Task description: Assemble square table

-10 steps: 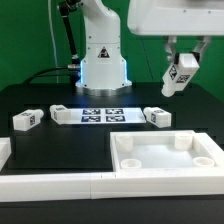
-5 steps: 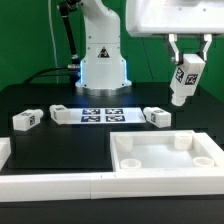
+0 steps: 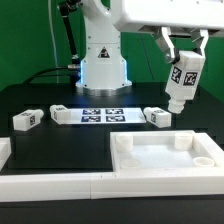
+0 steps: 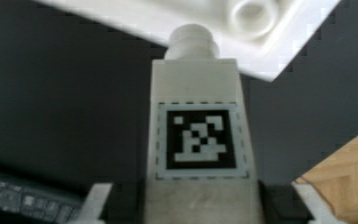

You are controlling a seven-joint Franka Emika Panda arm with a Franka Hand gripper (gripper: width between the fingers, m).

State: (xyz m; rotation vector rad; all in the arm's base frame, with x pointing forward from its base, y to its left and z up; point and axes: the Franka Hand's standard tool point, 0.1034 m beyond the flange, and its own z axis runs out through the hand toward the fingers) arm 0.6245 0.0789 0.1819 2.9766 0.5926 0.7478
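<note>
Square table top [image 3: 165, 158]: white moulded plastic, smooth, with a soft sheen along its raised rim. Raised leg [image 3: 182, 80]: white plastic block, smooth and nearly matt; its tag [image 4: 197, 140] is a flat black-and-white print without gloss. Left leg [image 3: 27, 120], middle leg [image 3: 62, 113] and right leg [image 3: 157, 116]: the same smooth white plastic with printed tags. Marker board [image 3: 100, 114]: thin, flat, white, matt, printed in black. Work surface [image 3: 50, 145]: black and matt, material cannot be told. Border bars [image 3: 50, 185]: white plastic, smooth, faintly shiny. Arm base [image 3: 103, 55]: white shell, glossy, with bright highlights
</note>
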